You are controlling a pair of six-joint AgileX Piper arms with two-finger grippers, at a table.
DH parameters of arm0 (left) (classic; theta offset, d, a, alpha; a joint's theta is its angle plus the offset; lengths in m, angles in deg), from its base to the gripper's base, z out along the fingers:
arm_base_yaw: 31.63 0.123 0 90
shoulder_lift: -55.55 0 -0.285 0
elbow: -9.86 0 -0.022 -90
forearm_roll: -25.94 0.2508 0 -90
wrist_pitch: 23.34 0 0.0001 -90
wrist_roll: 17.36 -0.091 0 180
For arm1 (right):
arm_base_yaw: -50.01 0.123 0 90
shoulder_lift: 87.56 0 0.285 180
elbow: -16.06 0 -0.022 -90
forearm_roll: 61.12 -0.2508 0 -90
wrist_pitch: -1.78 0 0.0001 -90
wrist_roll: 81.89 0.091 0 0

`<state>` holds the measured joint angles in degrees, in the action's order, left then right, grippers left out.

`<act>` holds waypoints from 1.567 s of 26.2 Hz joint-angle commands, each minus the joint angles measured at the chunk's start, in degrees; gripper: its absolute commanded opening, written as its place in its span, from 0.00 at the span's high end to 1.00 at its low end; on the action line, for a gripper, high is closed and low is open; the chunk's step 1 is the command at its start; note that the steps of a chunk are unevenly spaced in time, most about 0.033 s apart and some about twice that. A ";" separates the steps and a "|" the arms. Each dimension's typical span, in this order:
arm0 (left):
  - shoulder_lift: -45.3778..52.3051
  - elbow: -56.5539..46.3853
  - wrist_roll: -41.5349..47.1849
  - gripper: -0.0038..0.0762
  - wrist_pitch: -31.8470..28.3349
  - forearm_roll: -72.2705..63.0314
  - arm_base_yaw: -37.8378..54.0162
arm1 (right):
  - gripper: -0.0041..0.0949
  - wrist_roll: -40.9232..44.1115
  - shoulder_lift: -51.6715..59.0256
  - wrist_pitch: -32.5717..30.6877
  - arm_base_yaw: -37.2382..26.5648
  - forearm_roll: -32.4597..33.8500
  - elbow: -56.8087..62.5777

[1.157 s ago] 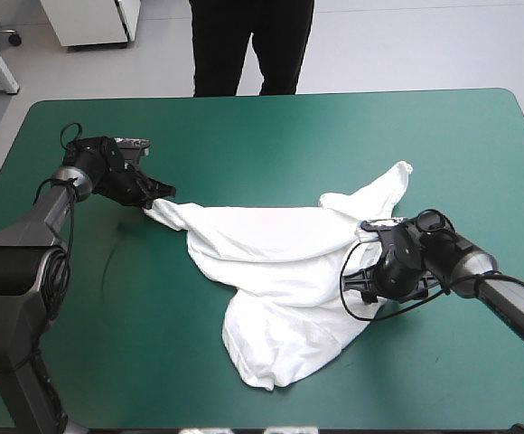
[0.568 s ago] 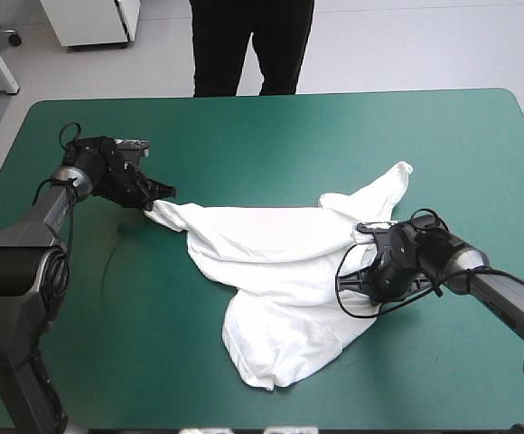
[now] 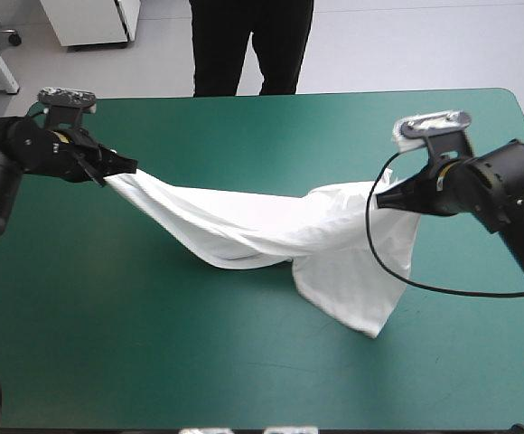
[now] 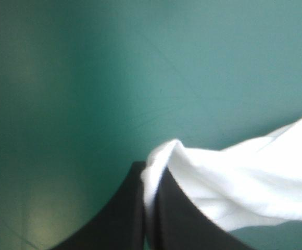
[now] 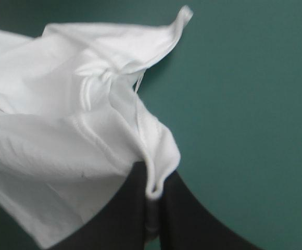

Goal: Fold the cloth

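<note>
The white T-shirt [image 3: 271,231] hangs stretched between both raised grippers, sagging in the middle, with a loose flap drooping to the teal-green table [image 3: 244,117] near the right side. My left gripper [image 3: 125,168] is shut on the T-shirt's left end, high over the table's left part. In the left wrist view the fingers [image 4: 133,208] meet with the T-shirt [image 4: 234,182] pinched between them. My right gripper [image 3: 381,198] is shut on the T-shirt's right end. In the right wrist view a hem of the T-shirt [image 5: 88,125] sits clamped in the gripper [image 5: 152,195].
Bare teal-green cover lies all around the T-shirt, widest toward the near edge [image 3: 154,380] and along the far edge.
The right gripper has shut on the T-shirt's right part. Both arms have risen and drawn apart, pulling the T-shirt off the table into a taut band.
</note>
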<state>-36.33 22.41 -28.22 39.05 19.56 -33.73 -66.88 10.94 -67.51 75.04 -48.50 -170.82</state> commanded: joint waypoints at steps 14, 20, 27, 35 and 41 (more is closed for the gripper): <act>18.79 37.08 -3.54 0.96 -14.06 -1.15 -0.82 | 0.98 -16.98 -0.61 14.92 0.01 2.18 -58.01; 24.06 35.66 -3.45 0.96 -9.65 12.23 -17.15 | 0.98 -17.58 2.57 5.61 0.01 3.73 -59.47; 27.65 29.13 4.27 0.96 6.81 30.39 -31.58 | 0.98 -12.99 6.78 -2.28 0.01 4.79 -54.65; 26.24 12.75 14.49 0.96 3.15 40.96 -32.01 | 0.98 -4.49 9.11 0.15 0.01 10.39 -27.79; 19.09 -0.80 27.88 0.94 -3.84 49.29 -30.85 | 0.98 5.00 7.08 14.27 -0.11 12.74 -6.58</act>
<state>-14.00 24.60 -6.08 43.01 64.61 -65.25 -66.36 18.44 -63.72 75.04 -38.79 -182.88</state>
